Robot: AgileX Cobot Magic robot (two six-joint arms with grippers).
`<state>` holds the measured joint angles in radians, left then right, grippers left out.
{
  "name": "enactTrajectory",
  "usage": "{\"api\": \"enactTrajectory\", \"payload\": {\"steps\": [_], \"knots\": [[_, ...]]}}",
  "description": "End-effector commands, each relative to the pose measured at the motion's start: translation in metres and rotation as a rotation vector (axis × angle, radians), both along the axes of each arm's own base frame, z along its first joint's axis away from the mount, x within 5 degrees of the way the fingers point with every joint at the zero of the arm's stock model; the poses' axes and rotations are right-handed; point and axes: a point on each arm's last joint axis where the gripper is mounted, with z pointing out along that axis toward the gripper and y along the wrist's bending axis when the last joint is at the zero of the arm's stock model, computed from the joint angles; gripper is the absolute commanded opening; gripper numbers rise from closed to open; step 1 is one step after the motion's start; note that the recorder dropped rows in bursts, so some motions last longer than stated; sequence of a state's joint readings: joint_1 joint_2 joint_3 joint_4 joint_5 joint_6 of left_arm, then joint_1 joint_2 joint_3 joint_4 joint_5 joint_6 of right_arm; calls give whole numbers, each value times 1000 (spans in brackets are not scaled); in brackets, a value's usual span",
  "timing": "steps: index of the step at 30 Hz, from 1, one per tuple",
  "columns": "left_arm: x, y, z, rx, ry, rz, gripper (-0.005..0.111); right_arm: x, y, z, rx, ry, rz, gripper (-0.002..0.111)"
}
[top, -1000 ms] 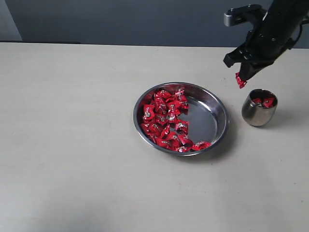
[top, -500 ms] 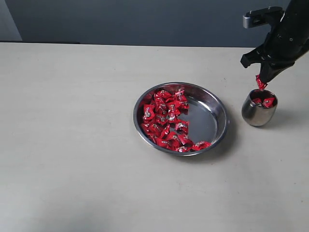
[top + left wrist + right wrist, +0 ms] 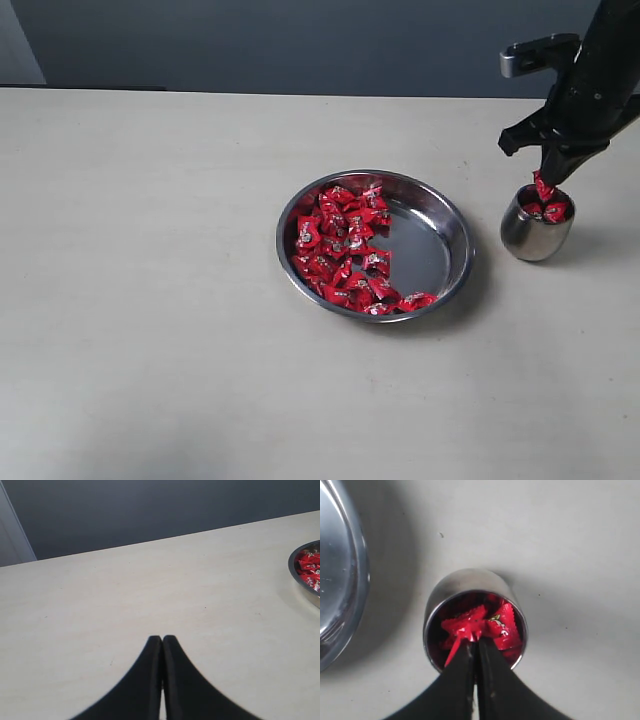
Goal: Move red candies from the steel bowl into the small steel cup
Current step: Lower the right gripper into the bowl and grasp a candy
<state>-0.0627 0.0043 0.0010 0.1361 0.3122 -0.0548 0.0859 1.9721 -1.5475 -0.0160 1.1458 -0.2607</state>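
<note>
The steel bowl (image 3: pixel 440 250) sits mid-table with many red candies (image 3: pixel 340 245) heaped in its left half. The small steel cup (image 3: pixel 536 232) stands to its right and holds a few red candies (image 3: pixel 502 625). My right gripper (image 3: pixel 546 182) hangs right over the cup's mouth, shut on one red candy (image 3: pixel 462 626) that dips into the opening. In the right wrist view the cup's rim (image 3: pixel 432 612) rings the fingertips (image 3: pixel 487 652). My left gripper (image 3: pixel 162 639) is shut and empty over bare table, out of the exterior view.
The bowl's rim (image 3: pixel 300 580) shows at the edge of the left wrist view, and its rim (image 3: pixel 360 575) also lies close beside the cup in the right wrist view. A dark wall backs the table's far edge.
My right gripper carried the candy rightward from beside the bowl to above the cup, then lowered it into the cup's mouth. The left gripper is not seen earlier.
</note>
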Motion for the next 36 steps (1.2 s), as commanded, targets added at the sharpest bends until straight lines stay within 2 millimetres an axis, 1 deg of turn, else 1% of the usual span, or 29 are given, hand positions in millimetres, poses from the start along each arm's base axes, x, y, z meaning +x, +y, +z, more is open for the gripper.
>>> {"api": "enactTrajectory", "payload": {"steps": [1, 5, 6, 11, 13, 17, 21, 22, 25, 27, 29, 32, 34, 35, 36], "knots": [[0, -1, 1, -6, -9, -10, 0, 1, -3, -6, -10, 21, -7, -1], [0, -1, 1, -6, -9, -10, 0, 1, -4, -6, -19, 27, -4, -1], [0, -1, 1, -6, -9, -10, 0, 1, -5, -6, -28, 26, -1, 1], [0, -1, 1, -6, -9, -10, 0, 1, -6, -6, -40, 27, -16, 21], [0, -1, 1, -6, -9, -10, 0, 1, -6, -6, -36, 27, -22, 26], [0, -1, 1, -6, -9, -10, 0, 2, -6, -6, -34, 10, -22, 27], [0, -1, 1, -6, -9, -10, 0, 3, 1, 5, 34, -46, -38, 27], [0, -1, 1, -6, -9, -10, 0, 3, 5, 8, 73, -66, -41, 27], [0, -1, 1, -6, -9, -10, 0, 0, 30, 16, 229, -81, 14, 27], [0, -1, 1, -6, -9, -10, 0, -2, 48, 17, 303, -78, 81, 27], [0, -1, 1, -6, -9, -10, 0, -4, 64, 14, 328, -65, 125, 27], [0, -1, 1, -6, -9, -10, 0, -9, 89, 3, 319, -27, 193, 27], [0, -1, 1, -6, -9, -10, 0, -11, 104, -8, 314, 2, 237, 27], [0, -1, 1, -6, -9, -10, 0, -13, 118, -21, 308, 31, 280, 30], [0, -1, 1, -6, -9, -10, 0, -14, 123, -26, 306, 40, 290, 32]]}}
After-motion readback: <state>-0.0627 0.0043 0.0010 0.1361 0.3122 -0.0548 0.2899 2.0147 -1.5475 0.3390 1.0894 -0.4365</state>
